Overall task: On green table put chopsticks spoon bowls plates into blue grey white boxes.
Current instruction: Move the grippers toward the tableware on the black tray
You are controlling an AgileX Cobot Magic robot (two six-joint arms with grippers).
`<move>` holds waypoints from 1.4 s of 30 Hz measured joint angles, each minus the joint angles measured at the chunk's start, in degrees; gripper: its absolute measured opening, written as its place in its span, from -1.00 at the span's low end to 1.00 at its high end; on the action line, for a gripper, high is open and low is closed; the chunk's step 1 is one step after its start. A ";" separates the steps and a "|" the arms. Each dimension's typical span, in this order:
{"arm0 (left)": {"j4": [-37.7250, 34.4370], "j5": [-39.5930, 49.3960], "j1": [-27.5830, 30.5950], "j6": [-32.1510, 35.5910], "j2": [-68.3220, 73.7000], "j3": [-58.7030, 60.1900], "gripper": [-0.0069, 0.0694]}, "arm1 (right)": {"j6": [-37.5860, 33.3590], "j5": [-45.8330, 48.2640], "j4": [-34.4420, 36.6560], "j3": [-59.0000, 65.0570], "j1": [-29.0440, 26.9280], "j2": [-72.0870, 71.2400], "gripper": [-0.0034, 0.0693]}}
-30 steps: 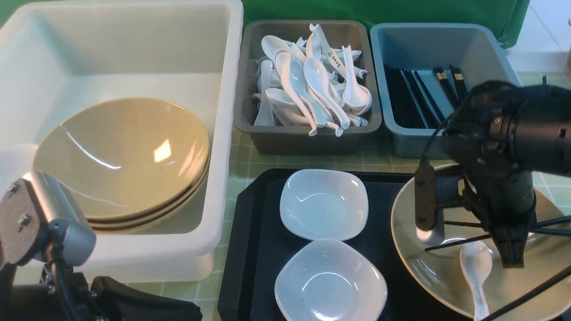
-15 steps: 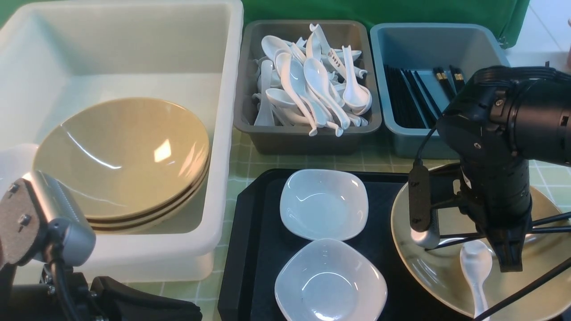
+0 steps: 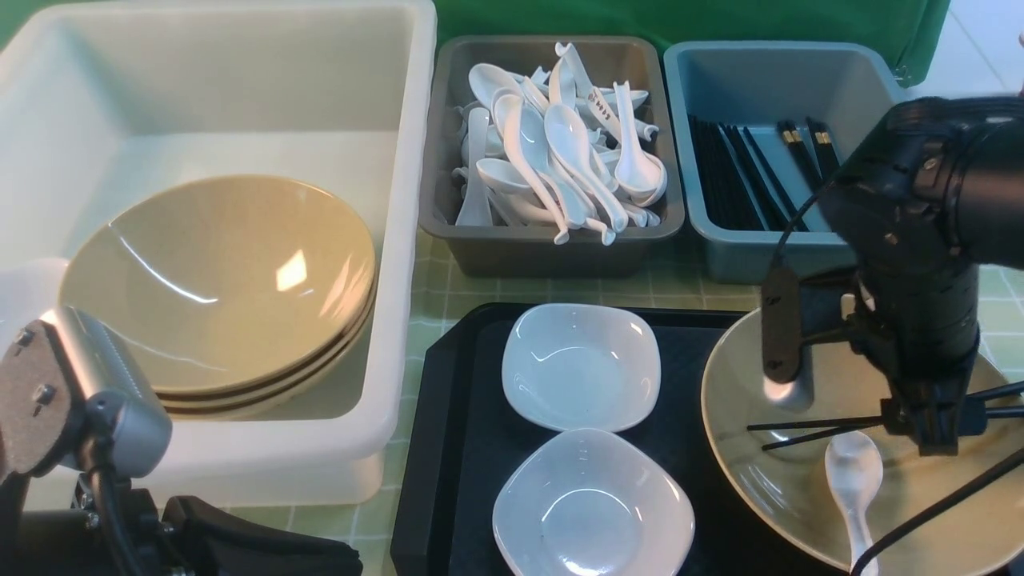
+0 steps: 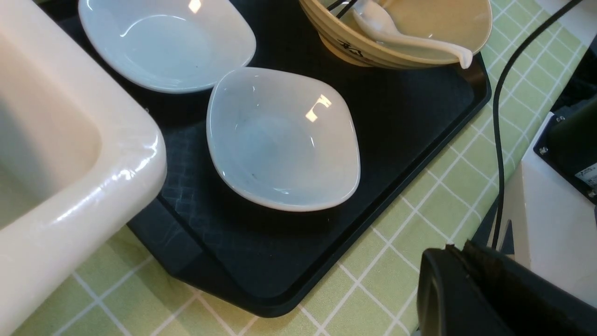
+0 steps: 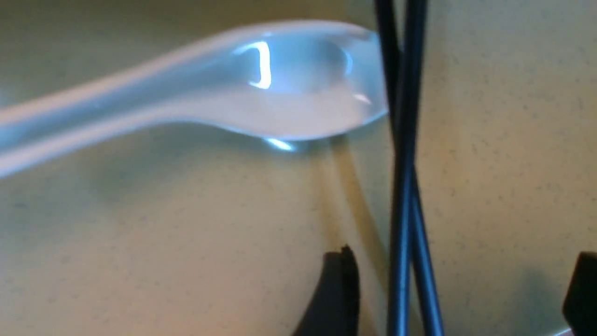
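Right gripper (image 5: 459,289) spread wide, straddling black chopsticks (image 5: 403,186) in tan bowl (image 3: 768,480), white spoon (image 3: 853,472) just beside. Left gripper (image 4: 466,280) clenched, empty, over green table (image 4: 373,280) near black tray (image 4: 396,154).

1. The right arm's fingers (image 3: 928,428) point down into a tan bowl (image 3: 740,376) that sits on the black tray (image 3: 448,448).
2. The chopsticks (image 3: 808,424) lie across that bowl. They pass at the fingers and their tips reach out to the fingers' left.
3. A spoon (image 3: 853,472) lies in the bowl just left of the fingers and nearer the camera.
4. Two white plates (image 3: 581,364) rest on the tray, well left of the fingers.
5. Beyond the fingers on the green tabletop (image 3: 432,280) stands the blue box (image 3: 768,76). The grey box (image 3: 520,256) is further left, and the white box (image 3: 400,320) with stacked bowls (image 3: 216,280) is furthest.
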 joint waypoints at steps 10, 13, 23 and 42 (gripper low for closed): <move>0.00 -0.16 0.00 0.00 0.00 0.00 -0.82 | -4.20 -1.62 6.84 0.00 -4.47 1.95 -0.25; 0.00 -0.21 0.00 0.00 0.00 0.00 -0.82 | -4.54 -0.63 6.95 -0.13 -4.47 1.95 -0.68; 0.00 -0.39 0.00 0.00 0.00 0.00 -0.82 | -5.12 4.66 12.00 -2.33 -4.47 1.22 -0.73; -0.05 1.51 0.00 7.61 4.17 -9.24 -0.82 | -5.12 3.97 48.31 -20.61 -20.56 0.20 -0.73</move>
